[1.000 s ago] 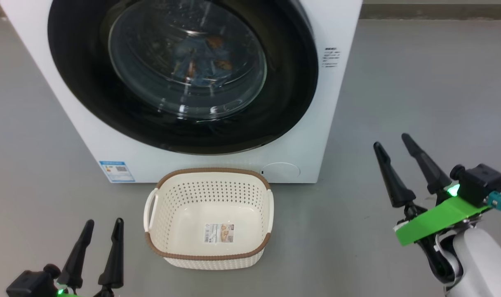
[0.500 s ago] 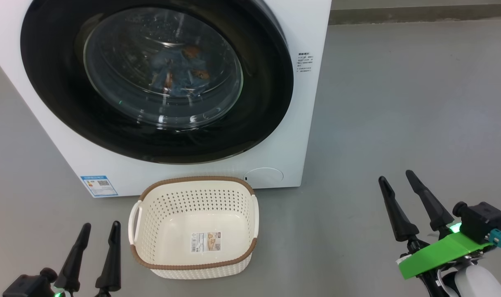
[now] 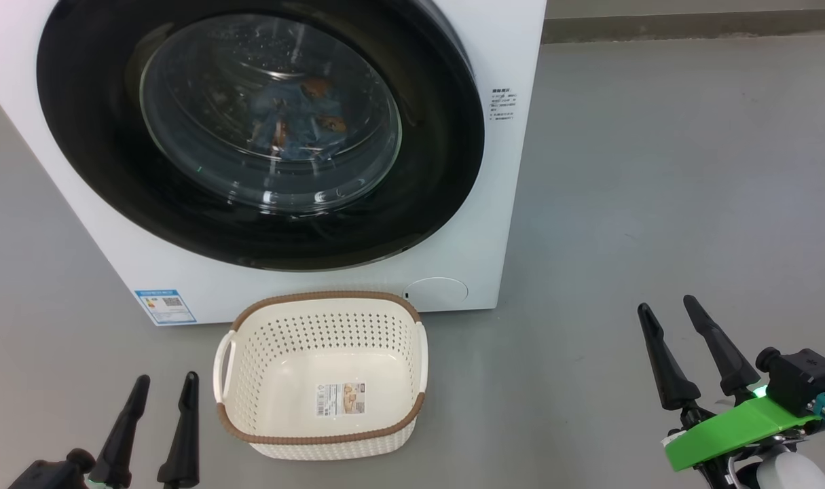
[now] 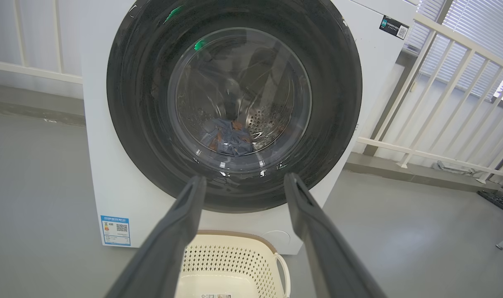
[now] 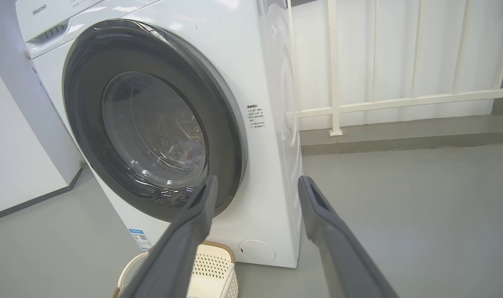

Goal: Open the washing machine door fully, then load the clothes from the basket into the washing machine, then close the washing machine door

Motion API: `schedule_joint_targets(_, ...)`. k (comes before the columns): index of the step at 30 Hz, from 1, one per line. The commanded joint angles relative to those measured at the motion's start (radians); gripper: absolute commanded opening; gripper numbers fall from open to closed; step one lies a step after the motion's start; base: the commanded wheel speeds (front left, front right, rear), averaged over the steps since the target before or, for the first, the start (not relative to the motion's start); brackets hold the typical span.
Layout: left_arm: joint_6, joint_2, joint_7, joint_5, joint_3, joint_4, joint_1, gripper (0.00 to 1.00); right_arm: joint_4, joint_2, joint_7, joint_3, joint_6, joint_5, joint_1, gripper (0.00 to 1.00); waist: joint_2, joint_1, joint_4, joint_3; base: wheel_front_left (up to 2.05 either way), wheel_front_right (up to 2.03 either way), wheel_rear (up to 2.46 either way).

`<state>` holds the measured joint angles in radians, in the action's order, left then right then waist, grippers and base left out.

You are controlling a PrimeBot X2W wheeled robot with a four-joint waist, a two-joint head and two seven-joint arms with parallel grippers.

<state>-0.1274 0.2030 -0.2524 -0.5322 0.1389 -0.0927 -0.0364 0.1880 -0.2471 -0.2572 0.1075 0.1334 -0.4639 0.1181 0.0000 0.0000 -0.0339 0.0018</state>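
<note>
Grey floor [image 3: 656,170], white washer [image 3: 514,224], door [image 3: 446,149] shut, basket [image 3: 324,297] empty.
Head view: clothes [image 3: 297,122] lie inside, seen through the door; left gripper [image 3: 168,377] and right gripper [image 3: 666,303] gape wide, empty. Wrist views: door looks flush; best confirm the latch, keeping arms clear.

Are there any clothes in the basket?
No, the basket has just a paper label on its floor; the clothes sit inside the washing machine.

Bright even light, soft shadows, glints on washing machine door [image 3: 263,129], wrist views bowed
</note>
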Motion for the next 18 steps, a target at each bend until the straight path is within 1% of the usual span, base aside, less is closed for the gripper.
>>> schedule_joint_targets(1, -0.003, 0.015, -0.009, 0.008, -0.038, 0.027, 0.028, 1.00, -0.023, -0.005, -0.005, 0.012, -0.003, 0.014, -0.003, 1.00, 0.0000, 0.0000, 0.003, 0.000, 0.00, 0.00, 0.00)
schedule_joint_targets(18, -0.003, 0.013, -0.009, 0.011, -0.044, 0.029, 0.027, 1.00, -0.006, 0.001, -0.005, 0.015, -0.003, 0.028, 0.000, 1.00, 0.0000, 0.0000, 0.004, -0.001, 0.00, 0.00, 0.00)
